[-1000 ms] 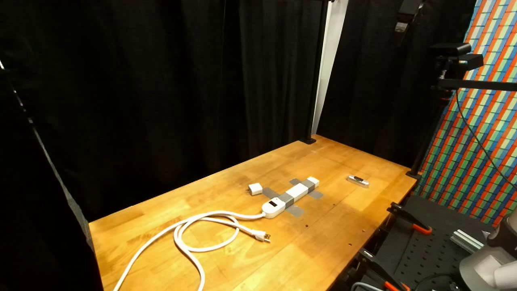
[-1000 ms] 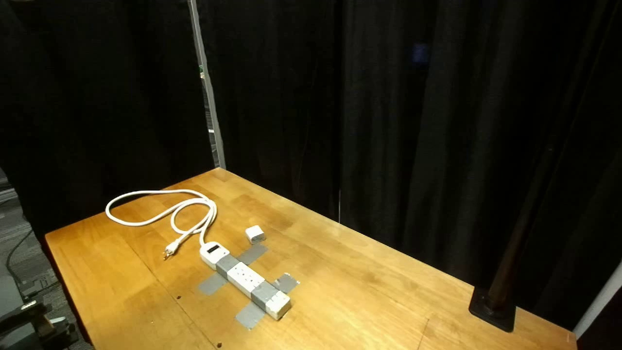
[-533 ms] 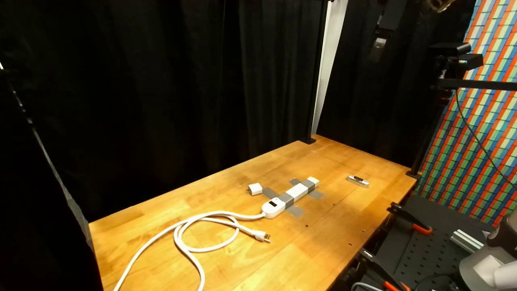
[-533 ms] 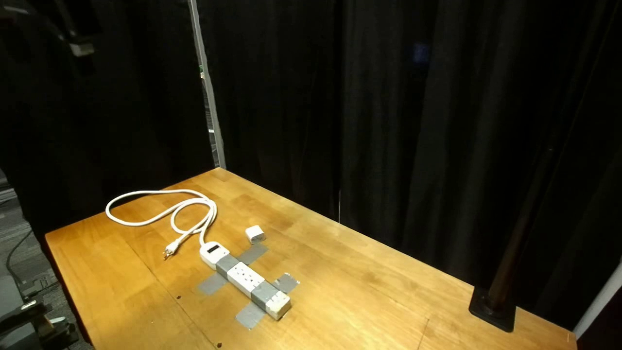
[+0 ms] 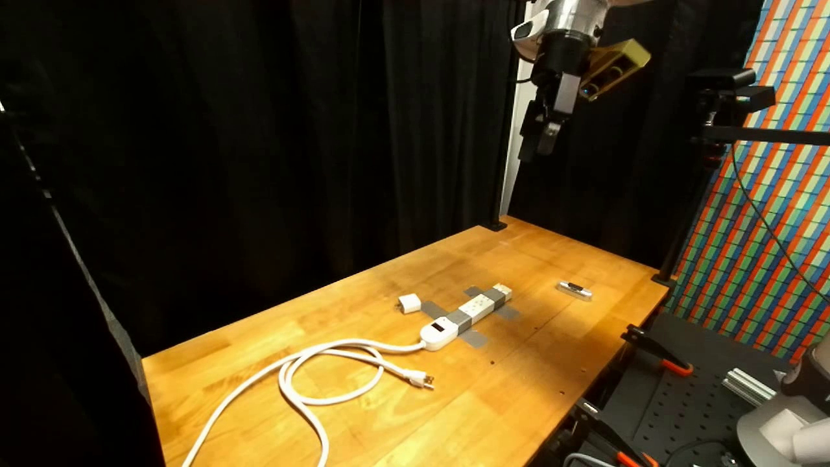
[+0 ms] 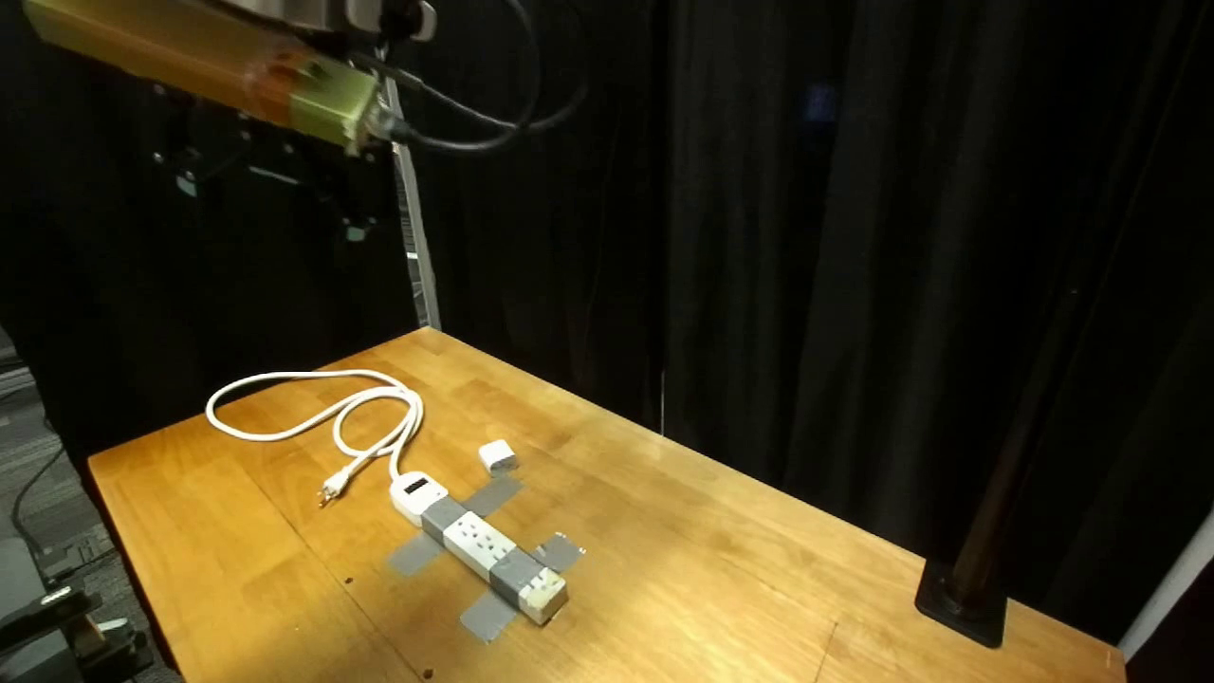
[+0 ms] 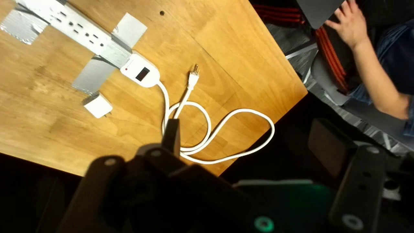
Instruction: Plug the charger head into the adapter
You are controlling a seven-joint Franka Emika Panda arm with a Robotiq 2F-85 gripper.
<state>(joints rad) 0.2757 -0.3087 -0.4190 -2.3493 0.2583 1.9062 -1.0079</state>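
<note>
Okay, I've got the gripper (image 7: 249, 142) spread wide, well above a wooden table (image 6: 721, 541), black curtains (image 6: 749, 237) hanging alongside. On top, the charger head (image 7: 98, 106) lies near the duct-taped power strip (image 6: 481, 539).

Both exterior views look aslant down over the wooden table (image 5: 532, 350) toward black curtains (image 6: 806, 285) and share the adapter (image 5: 476, 309) at five o'clock from centre in an exterior view, the adapter (image 6: 480, 543) at seven in an exterior view, while the wrist view, nearer, faces steeply down, adapter at ten
</note>
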